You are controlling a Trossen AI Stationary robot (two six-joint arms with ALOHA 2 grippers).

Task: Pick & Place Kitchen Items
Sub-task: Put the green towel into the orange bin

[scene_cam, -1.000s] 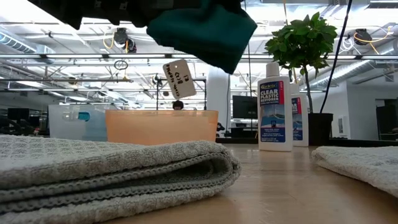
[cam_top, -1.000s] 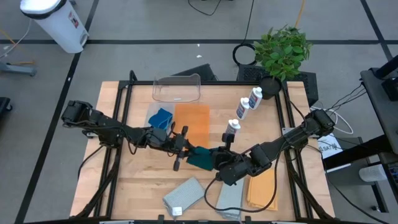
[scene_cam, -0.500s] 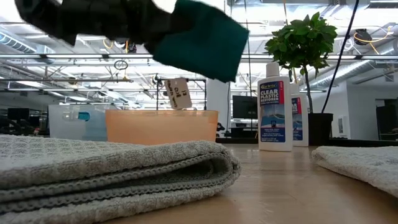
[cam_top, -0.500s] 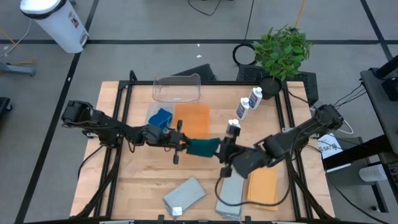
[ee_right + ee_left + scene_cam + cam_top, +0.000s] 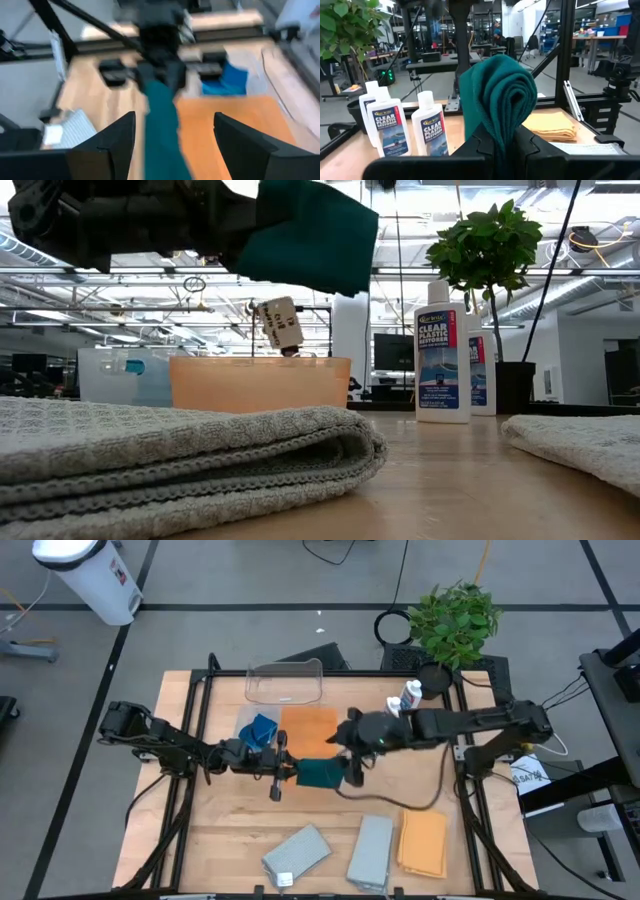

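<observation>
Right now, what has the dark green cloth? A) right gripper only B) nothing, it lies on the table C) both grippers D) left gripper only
D: the left gripper is shut on the dark green cloth, which hangs in the air, while the right gripper stands open with the cloth between its fingers, not yet holding it.

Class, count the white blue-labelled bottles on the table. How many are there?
3, in a row leading to the plant: the front bottle, the middle bottle, and the back bottle, partly hidden behind it.
</observation>
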